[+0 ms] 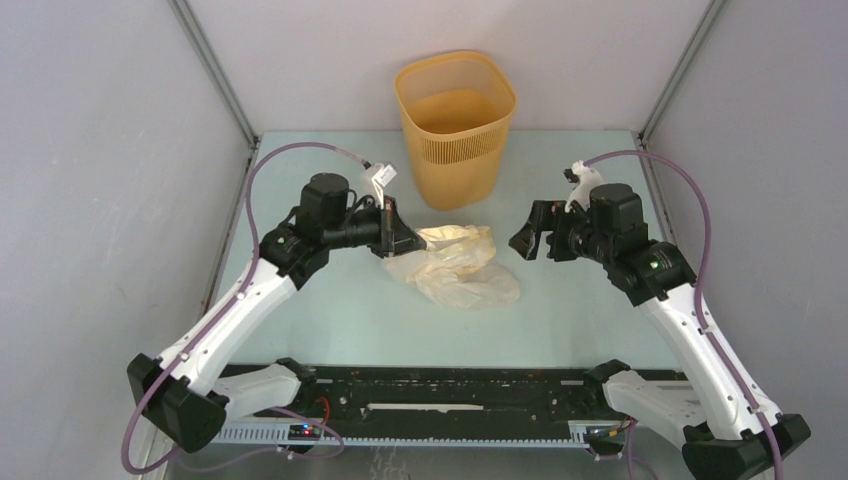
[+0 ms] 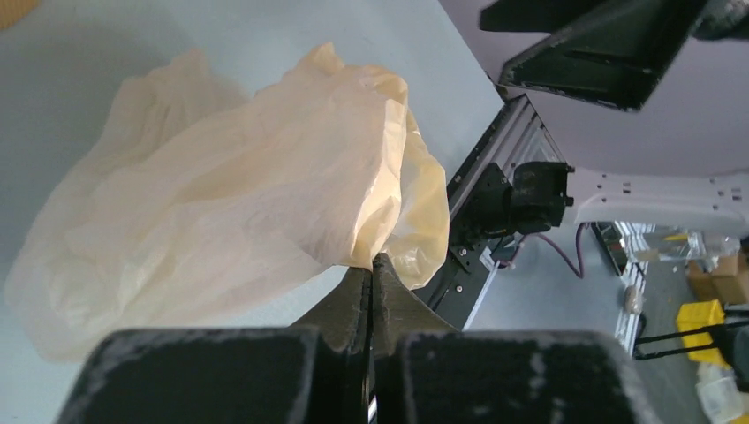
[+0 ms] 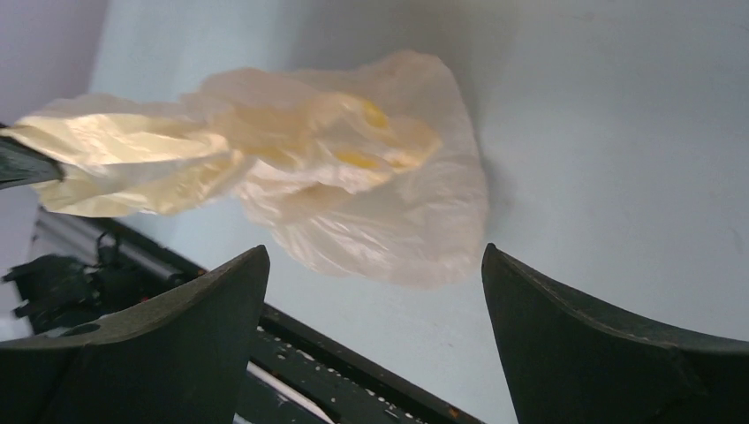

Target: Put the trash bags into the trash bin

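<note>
The cream-white trash bag hangs crumpled from my left gripper over the table between the arms. It also shows in the left wrist view and the right wrist view. My left gripper is shut on the bag's left edge, its tips pinching a fold with the pale yellow rim beside it. My right gripper is open and empty, just right of the bag, its fingers wide apart with the bag beyond them. The orange-yellow trash bin stands upright and empty at the back centre, behind the bag.
Grey walls enclose the table on the left, right and back. A black rail runs along the near edge between the arm bases. Purple cables loop over both arms.
</note>
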